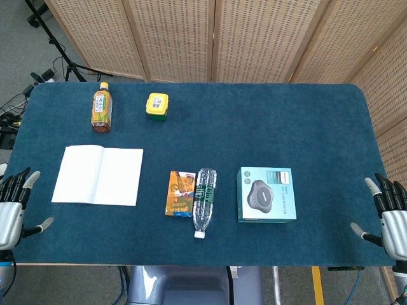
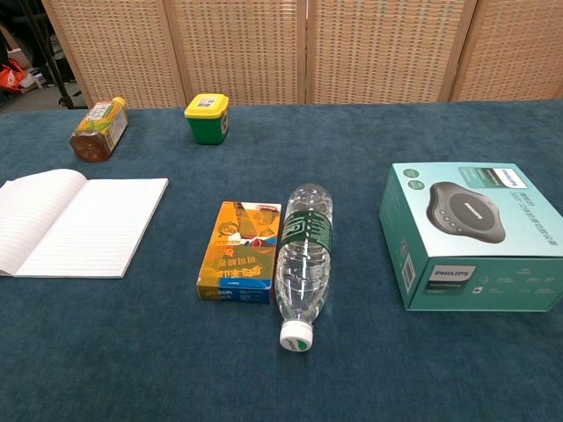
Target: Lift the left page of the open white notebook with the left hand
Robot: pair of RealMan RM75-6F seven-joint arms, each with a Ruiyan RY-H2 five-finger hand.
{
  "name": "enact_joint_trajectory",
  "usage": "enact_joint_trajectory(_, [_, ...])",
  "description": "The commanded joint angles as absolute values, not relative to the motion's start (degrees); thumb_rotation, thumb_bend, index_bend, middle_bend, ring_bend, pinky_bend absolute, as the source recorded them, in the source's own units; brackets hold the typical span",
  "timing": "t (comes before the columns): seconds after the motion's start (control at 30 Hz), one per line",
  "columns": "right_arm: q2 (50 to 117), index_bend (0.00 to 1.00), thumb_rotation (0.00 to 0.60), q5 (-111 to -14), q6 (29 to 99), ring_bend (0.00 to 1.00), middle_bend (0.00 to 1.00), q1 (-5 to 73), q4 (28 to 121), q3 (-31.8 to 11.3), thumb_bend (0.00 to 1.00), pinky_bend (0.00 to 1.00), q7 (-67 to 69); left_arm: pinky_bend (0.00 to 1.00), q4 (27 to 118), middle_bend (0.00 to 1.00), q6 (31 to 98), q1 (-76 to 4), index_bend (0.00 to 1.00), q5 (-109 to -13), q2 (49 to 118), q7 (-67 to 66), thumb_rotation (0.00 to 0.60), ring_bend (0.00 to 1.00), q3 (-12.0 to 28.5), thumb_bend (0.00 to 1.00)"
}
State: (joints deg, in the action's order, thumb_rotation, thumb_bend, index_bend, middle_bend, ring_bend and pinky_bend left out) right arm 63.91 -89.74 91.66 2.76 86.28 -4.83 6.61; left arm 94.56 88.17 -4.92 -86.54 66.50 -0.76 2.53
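"PHILIPS" on teal box [image 2: 475, 230] top and front; other labels unreadable.

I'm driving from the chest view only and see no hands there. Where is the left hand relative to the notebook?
Observer: The left hand sits at the table's near-left edge, left of the open white notebook, not touching it.
Operator: Is it holding anything?
Observer: No, its fingers are apart and empty.
Operator: And the right hand?
Observer: The right hand is at the near-right edge, right of the teal box, also empty with fingers apart.
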Motion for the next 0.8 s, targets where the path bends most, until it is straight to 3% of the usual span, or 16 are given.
enact_joint_trajectory(0.03, [63.93,0.00,0.600,-89.31,91.66,0.00,0.00,2.70,86.32,-5.06,0.00,0.00,7.20,0.00,94.54,0.00,87.91,-4.93,0.00,-86.64,66.33,-0.45,0.600,0.00,2.44,0.06])
enact_joint_trajectory(0.3, [63.53,0.00,0.600,-89.80,91.34,0.00,0.00,2.72,86.59,-4.64,0.00,0.00,8.56,0.00,94.47,0.00,87.04,-5.14,0.00,-86.77,66.04,0.49,0.600,0.00,2.23,0.06])
enact_joint_trajectory(0.47, [63.40,0.00,0.600,-89.51,91.04,0.00,0.00,2.79,86.65,-4.71,0.00,0.00,9.03,0.00,92.83,0.00,82.50,-7.01,0.00,-85.44,66.51,2.20,0.600,0.00,2.18,0.10])
enact_joint_trajectory(0.7, [63.10,0.00,0.600,-89.91,90.73,0.00,0.00,2.95,86.67,-4.47,0.00,0.00,9.85,0.00,77.36,0.00,75.47,-11.86,0.00,-84.41,75.73,7.79,0.600,0.00,3.47,0.28])
enact_joint_trajectory(0.8, [62.98,0.00,0.600,-90.03,90.64,0.00,0.00,3.01,86.62,-4.40,0.00,0.00,10.22,0.00,69.59,0.00,74.46,-13.29,0.00,-84.78,80.54,10.19,0.600,0.00,3.79,0.30])
